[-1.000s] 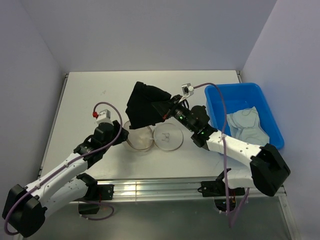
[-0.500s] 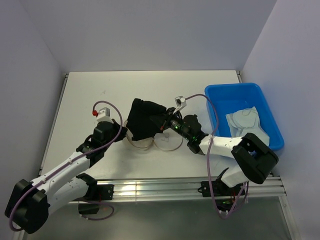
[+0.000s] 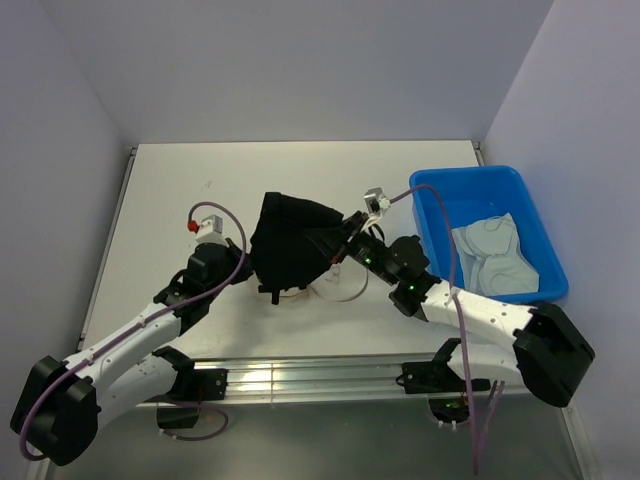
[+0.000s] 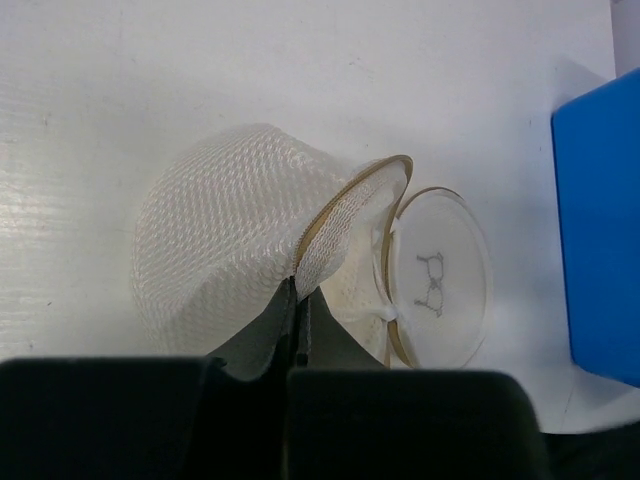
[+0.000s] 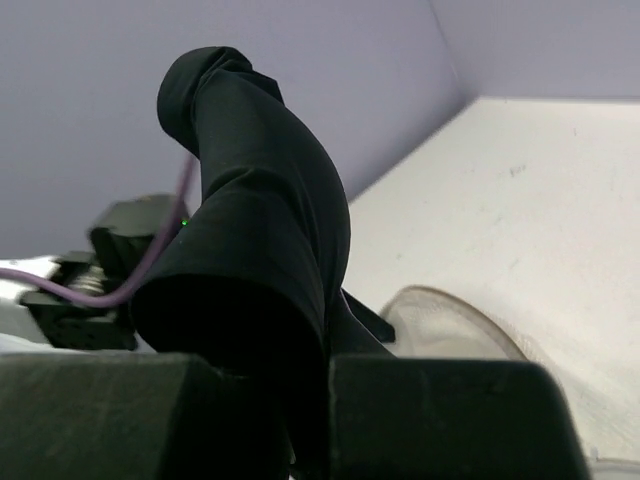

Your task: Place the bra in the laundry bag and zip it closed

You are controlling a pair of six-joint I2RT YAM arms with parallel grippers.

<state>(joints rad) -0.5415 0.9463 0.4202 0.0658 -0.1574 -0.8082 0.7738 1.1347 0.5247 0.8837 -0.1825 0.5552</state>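
The black bra (image 3: 290, 245) hangs bunched from my right gripper (image 3: 335, 250), which is shut on its fabric; in the right wrist view the bra (image 5: 260, 230) fills the space above the jaws (image 5: 328, 385). It hangs directly over the laundry bag, hiding most of it from the top camera. Only the round lid (image 3: 345, 288) shows there, lying flat to the right. In the left wrist view the cream mesh laundry bag (image 4: 215, 235) lies open with its lid (image 4: 440, 275) folded aside. My left gripper (image 4: 297, 297) is shut on the bag's zip rim (image 4: 345, 205).
A blue plastic bin (image 3: 470, 173) stands at the right of the table with pale garments (image 3: 495, 255) inside; its wall also shows in the left wrist view (image 4: 600, 220). The two arms come close together over the bag. Grey walls enclose the back and sides.
My left gripper has shut on the bag's rim. My right gripper has kept the bra hanging over the bag's opening, hiding it.
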